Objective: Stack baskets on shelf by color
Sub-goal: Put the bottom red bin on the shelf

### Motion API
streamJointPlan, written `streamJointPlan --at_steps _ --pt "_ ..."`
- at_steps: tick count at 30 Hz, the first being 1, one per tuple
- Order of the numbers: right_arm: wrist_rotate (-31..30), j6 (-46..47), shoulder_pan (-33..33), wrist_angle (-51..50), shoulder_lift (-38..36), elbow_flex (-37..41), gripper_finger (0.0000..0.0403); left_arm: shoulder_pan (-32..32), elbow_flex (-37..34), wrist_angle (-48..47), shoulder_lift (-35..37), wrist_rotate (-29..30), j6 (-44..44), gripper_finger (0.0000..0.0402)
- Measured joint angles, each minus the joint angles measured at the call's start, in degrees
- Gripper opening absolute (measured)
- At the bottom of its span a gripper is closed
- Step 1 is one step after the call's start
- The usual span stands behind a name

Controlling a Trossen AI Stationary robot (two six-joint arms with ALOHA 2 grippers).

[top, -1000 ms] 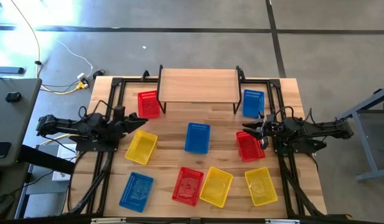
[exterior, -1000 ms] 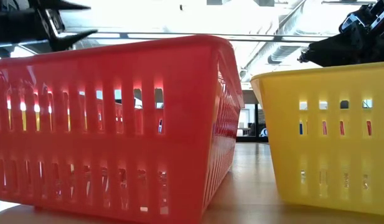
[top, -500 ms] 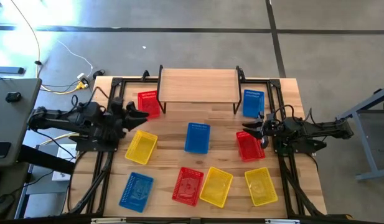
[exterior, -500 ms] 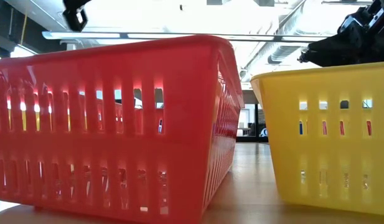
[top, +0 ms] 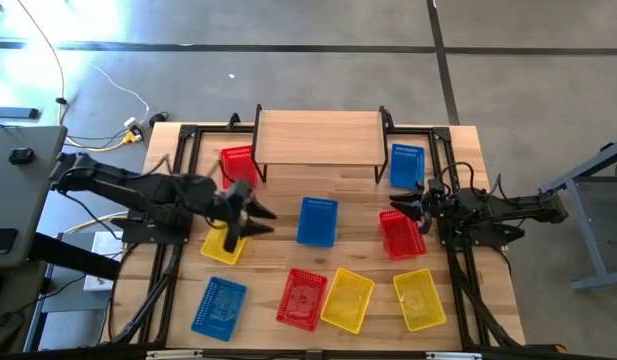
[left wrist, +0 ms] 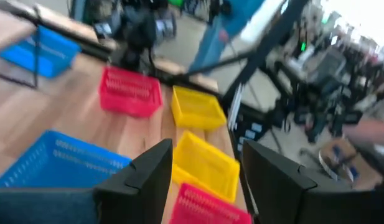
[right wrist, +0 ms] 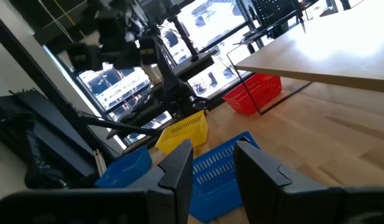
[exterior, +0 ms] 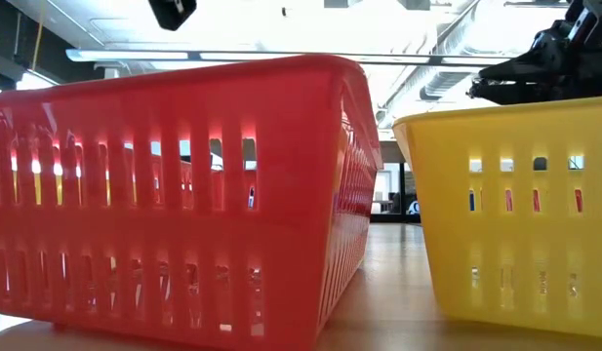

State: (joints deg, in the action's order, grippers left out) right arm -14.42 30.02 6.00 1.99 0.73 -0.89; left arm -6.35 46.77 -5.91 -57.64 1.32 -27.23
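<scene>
Bench [top: 353, 195] stock: nine baskets, none on the shelf [top: 318, 136], which stands at the far edge. Red basket [top: 238, 166] beside the shelf's left leg, blue basket [top: 407, 165] beside its right; another blue basket [top: 317, 220] mid-bench. Left gripper [top: 258, 221] hovers between that one and a yellow basket [top: 226, 240], jaws released. Right gripper [top: 401, 208] sits over a red basket [top: 399, 236] near the right edge, jaws parted, grasping nothing. Four more baskets line the near edge.

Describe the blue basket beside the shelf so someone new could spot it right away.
Find the shelf, the low light-wood board at the table's far edge. At its right end, near the right gripper, sits one blue basket. The other blue baskets lie at table centre and the near-left corner; only this one touches the shelf's side.
</scene>
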Motion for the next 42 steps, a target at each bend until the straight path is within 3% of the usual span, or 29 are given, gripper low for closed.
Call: streamJointPlan --at_steps 8,13,23,30,42 --pt "-6.26 7.91 0.0 0.76 0.0 0.0 0.0103 -10.17 3.88 -0.35 -9.88 5.95 -0.74 0.0186" --pt "-6.85 8.83 0.0 0.82 0.0 0.0 0.0103 -15.93 5.05 -0.29 -15.01 10.15 -1.05 0.0186" --pt "-11.48 16.51 0.0 1.05 0.01 0.0 0.0103 -23.7 5.13 1.68 -22.39 11.01 -2.55 0.0186" --pt "-15.61 16.68 0.0 1.23 0.0 0.0 0.0103 -27.27 5.13 4.85 -27.07 11.63 -0.41 0.0186" --pt "-15.95 16.55 0.0 1.23 0.0 0.0 0.0103 -27.63 5.12 12.93 -37.51 9.34 2.12 0.0186"
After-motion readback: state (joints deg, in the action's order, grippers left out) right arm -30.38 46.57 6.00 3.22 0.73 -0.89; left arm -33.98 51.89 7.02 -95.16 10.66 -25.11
